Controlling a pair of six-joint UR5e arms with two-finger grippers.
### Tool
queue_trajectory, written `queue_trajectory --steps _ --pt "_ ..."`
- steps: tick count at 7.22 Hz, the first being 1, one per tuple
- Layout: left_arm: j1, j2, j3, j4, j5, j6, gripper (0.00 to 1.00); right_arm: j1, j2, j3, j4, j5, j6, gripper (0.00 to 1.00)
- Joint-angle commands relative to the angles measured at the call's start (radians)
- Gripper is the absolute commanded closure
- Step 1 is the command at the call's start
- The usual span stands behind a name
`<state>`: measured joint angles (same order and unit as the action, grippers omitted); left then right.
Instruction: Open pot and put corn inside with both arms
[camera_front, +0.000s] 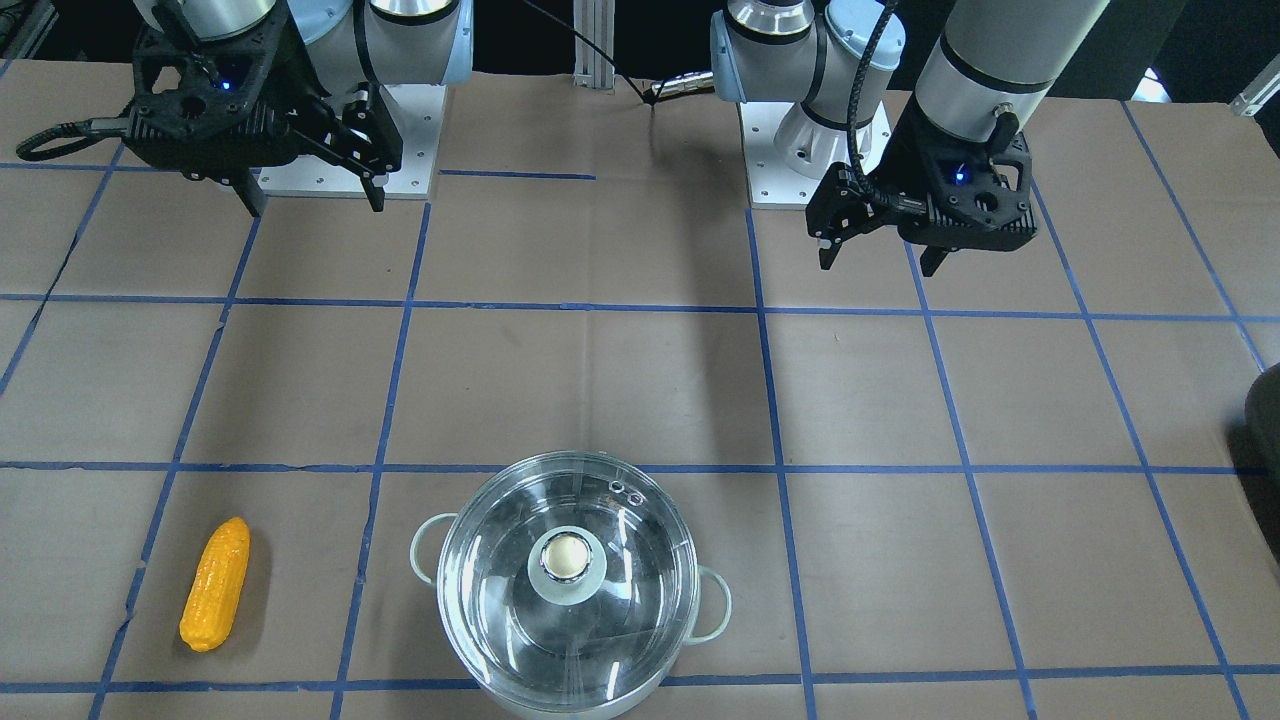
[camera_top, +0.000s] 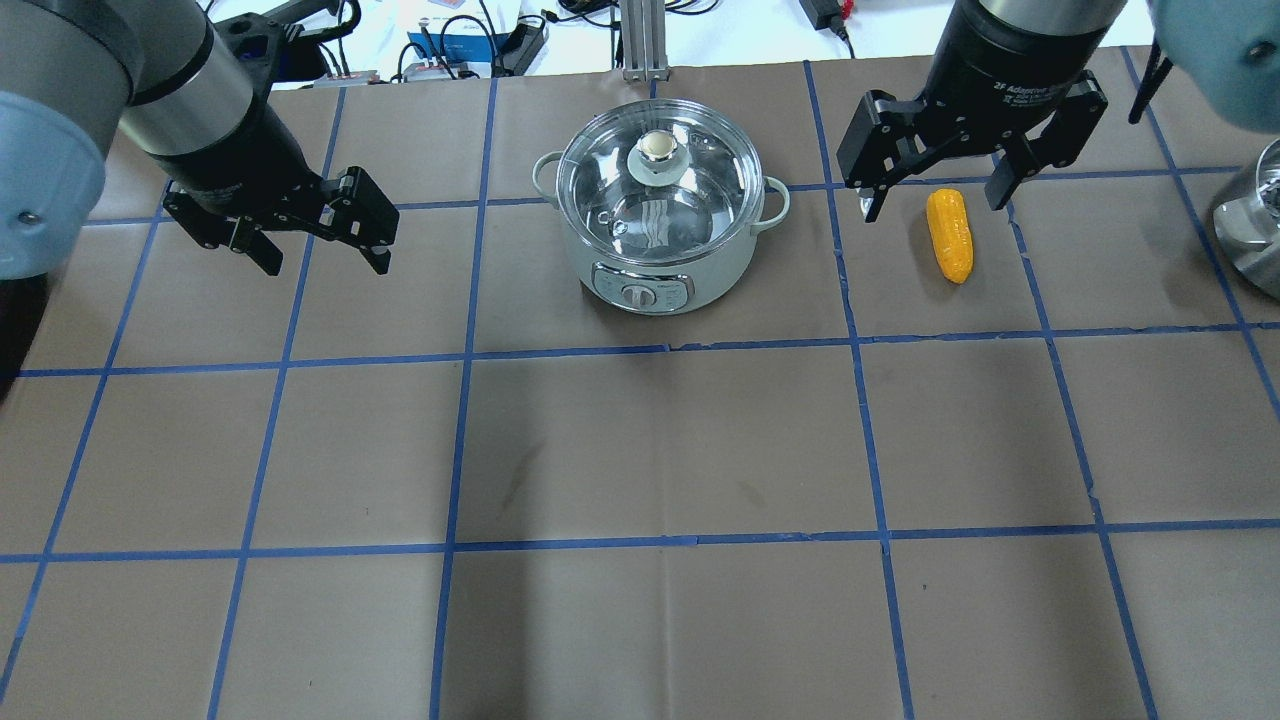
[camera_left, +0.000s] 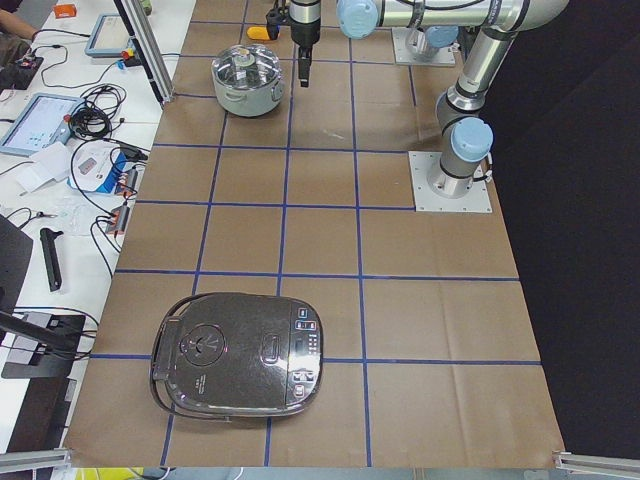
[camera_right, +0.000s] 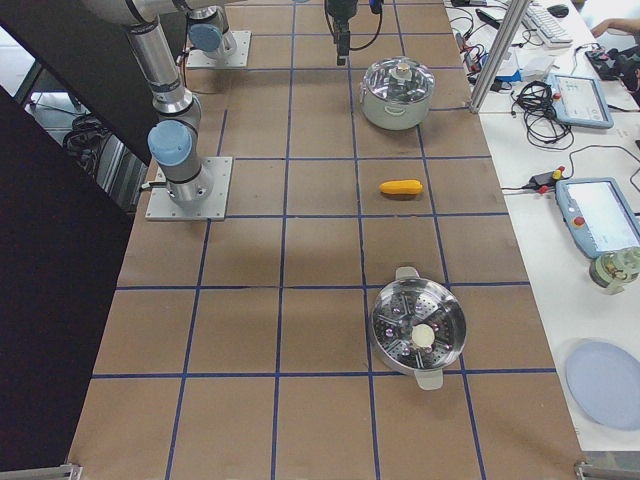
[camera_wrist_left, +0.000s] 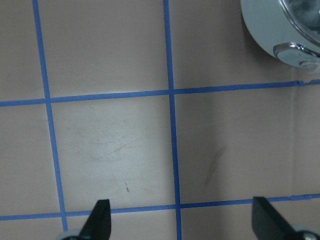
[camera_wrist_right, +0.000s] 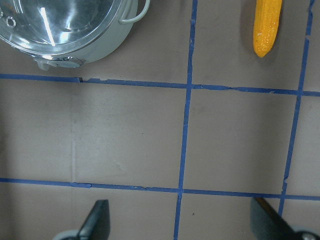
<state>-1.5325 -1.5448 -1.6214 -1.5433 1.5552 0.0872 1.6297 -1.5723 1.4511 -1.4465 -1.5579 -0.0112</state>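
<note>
The corn (camera_top: 949, 235), glossy yellow-orange and tapered at one end, is lying flat on the surface (camera_top: 660, 450), near the pot (camera_top: 610, 262), which is carrying its glass lid (camera_top: 700, 190). The right gripper (camera_front: 316, 207) and the left gripper (camera_front: 878, 268) are hanging above the surface, fingers spread and holding nothing. The overhead view is appearing to put the corn between the right fingers, but the front-facing view is showing it well apart from them.

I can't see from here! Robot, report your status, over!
Left claw open, empty. Right claw open, empty. Corn lies on table, apart from pot. Glass lid shuts pot, in the way.
</note>
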Motion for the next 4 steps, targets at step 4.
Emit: queue_trajectory --steps 4 --pt "-0.003 -0.002 0.0 -0.001 0.003 0.0 0.0 -0.031 0.0 0.0 0.005 0.002 -0.004 0.0"
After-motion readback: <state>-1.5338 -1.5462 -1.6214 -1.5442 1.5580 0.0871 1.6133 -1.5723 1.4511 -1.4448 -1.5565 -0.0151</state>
